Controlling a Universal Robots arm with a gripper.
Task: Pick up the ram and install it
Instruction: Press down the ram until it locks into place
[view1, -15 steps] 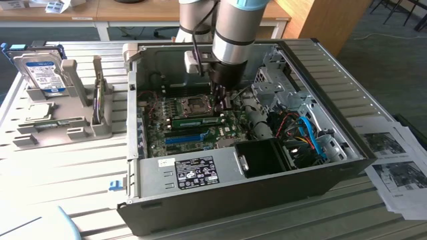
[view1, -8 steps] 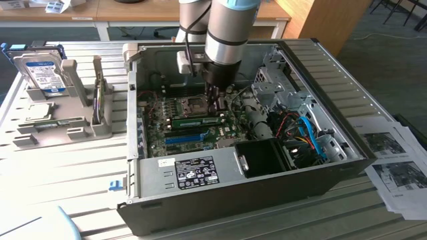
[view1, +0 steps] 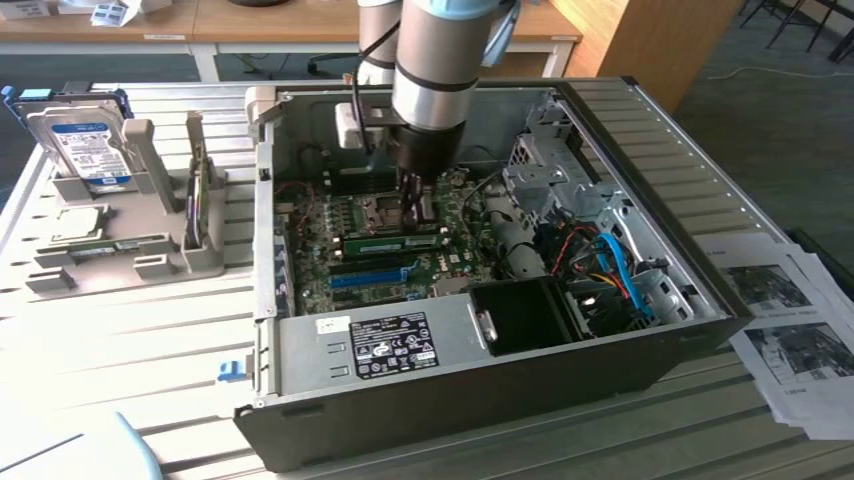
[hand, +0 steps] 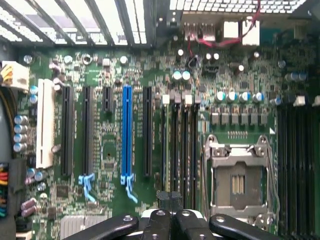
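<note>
Arm (view1: 434, 70) upright, reaching down into computer case (view1: 667, 250)

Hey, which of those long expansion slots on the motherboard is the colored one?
The blue slot, standing between two black slots. The others in that row are black, apart from one white slot at the end.

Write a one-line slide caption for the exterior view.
Robot arm reaches into the open computer case, its shut gripper above the memory slots on the motherboard.
</note>
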